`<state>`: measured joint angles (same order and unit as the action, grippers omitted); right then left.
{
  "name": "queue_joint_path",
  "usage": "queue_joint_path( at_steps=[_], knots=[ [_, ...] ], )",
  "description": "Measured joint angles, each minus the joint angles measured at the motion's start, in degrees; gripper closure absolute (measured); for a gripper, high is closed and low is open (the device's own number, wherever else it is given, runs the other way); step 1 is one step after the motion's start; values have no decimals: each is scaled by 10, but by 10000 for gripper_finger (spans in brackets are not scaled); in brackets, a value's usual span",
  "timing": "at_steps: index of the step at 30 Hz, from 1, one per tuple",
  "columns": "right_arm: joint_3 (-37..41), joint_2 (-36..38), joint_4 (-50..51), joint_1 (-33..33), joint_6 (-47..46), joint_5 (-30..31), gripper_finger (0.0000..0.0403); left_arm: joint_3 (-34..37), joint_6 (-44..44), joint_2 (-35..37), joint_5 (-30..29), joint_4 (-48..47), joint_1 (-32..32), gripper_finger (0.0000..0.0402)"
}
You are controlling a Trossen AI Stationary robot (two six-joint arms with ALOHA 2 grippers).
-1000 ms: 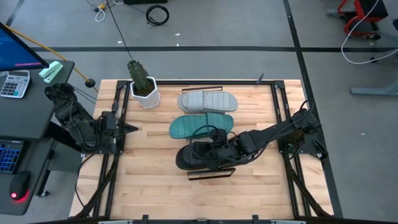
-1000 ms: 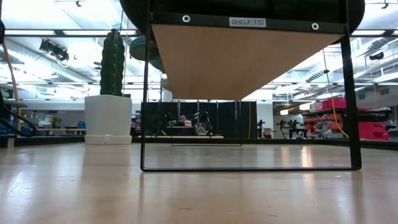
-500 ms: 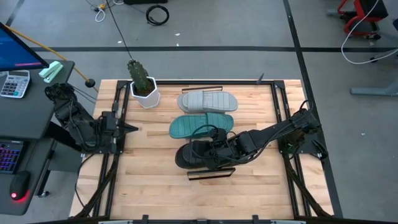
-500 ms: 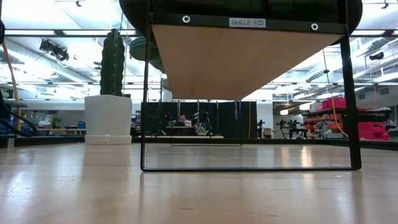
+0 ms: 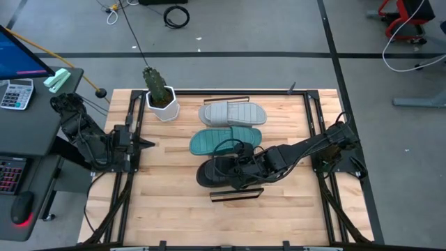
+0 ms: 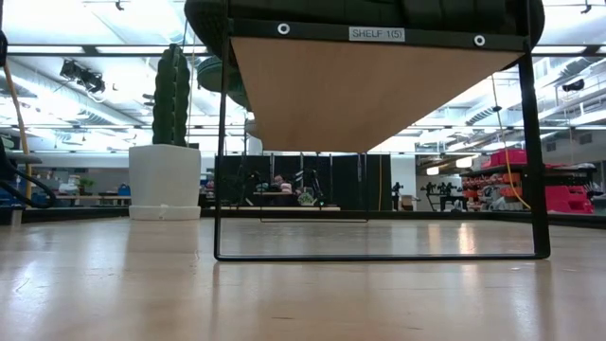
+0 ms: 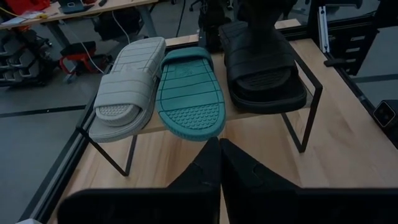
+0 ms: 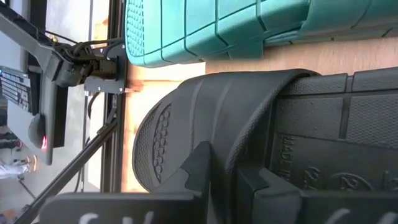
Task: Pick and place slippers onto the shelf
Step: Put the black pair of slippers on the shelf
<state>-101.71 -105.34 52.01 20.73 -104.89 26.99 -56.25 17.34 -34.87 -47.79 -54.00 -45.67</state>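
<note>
the shelf is the landmark here: a light-wood board on thin dark metal legs, standing on the slatted wooden table and carrying all three slippers side by side, the grey and black ones with their toe ends toward the left arm's side of the table. the light grey slipper lies at the shelf's far end, nearest the white pot with the cactus, which stands on the table just off that end. the teal slipper lies in the middle of the shelf, just beside the grey one. the black slipper lies at the shelf's near end, next to the dark end rail, and its toe overhangs the board's long edge.

the right gripper reaches across the shelf from the right side of the table and sits on the black slipper; its two dark fingers are drawn in narrow, pinching the edge of the slipper's ribbed strap between them.

the left gripper waits beyond the shelf's toe-side long edge, near the left edge of the table, pointing at the shelf with its fingers pressed together and nothing between them.

from table height the shelf's underside shows with a small label reading "shelf 1(5)" on its dark front rail.
</note>
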Motion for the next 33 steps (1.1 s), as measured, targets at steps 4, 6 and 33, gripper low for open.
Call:
queue_joint_path(
  at_steps=[4, 6, 33],
  knots=[
    [0, 0, 0, 0, 1, 0, 364, 0, 0, 0, 0, 0, 0, 384],
    [0, 0, 0, 0, 1, 0, 363, 0, 0, 0, 0, 0, 0, 377],
    [0, 0, -3, 0, -12, -36, 279, 0, -2, 0, 0, 0, 0, 392]
  ],
)
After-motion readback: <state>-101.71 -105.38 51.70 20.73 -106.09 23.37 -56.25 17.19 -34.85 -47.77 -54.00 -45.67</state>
